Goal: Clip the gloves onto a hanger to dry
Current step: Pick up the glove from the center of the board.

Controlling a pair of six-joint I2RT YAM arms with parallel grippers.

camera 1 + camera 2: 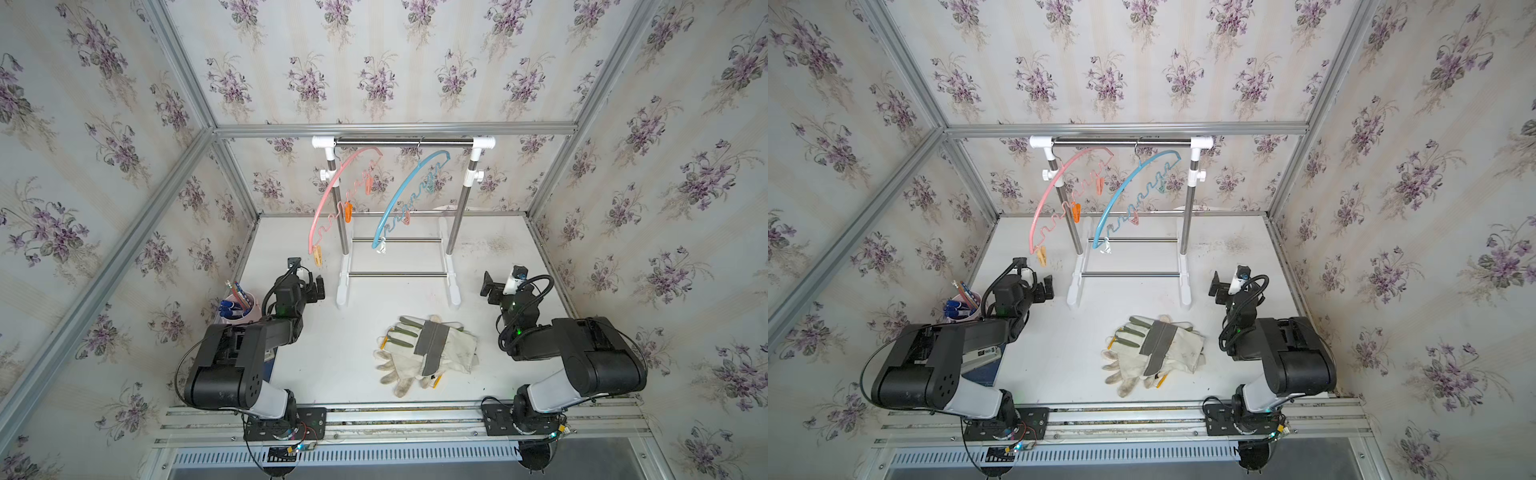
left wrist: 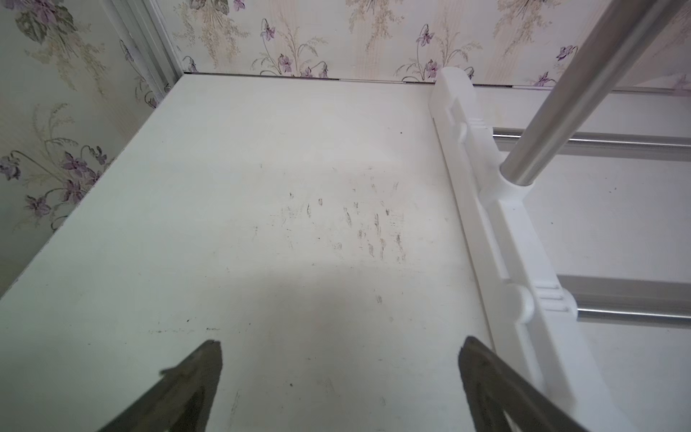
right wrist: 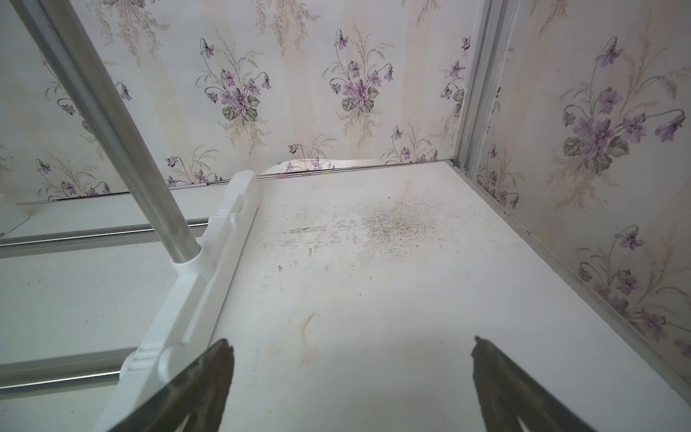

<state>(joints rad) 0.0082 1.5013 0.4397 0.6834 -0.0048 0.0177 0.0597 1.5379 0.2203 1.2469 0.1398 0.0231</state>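
Observation:
The gloves (image 1: 428, 353) lie in a loose pile on the white table, front centre, in both top views. An off-white canvas glove (image 1: 1177, 345) with a grey band and green finger patches lies on top. A dirty knit glove (image 1: 395, 372) shows beneath it. A pink hanger (image 1: 318, 214) and a blue hanger (image 1: 388, 203), each with pegs, hang from the rack's top bar (image 1: 403, 142). My left gripper (image 1: 318, 289) (image 2: 342, 344) is open and empty over bare table, left of the rack's foot. My right gripper (image 1: 488, 286) (image 3: 351, 342) is open and empty, right of the rack.
The rack's white feet (image 2: 504, 243) (image 3: 202, 291) and low steel crossbars stand between the two grippers. A cup of pens (image 1: 241, 307) sits at the left edge behind my left arm. Papered walls close in the table on three sides.

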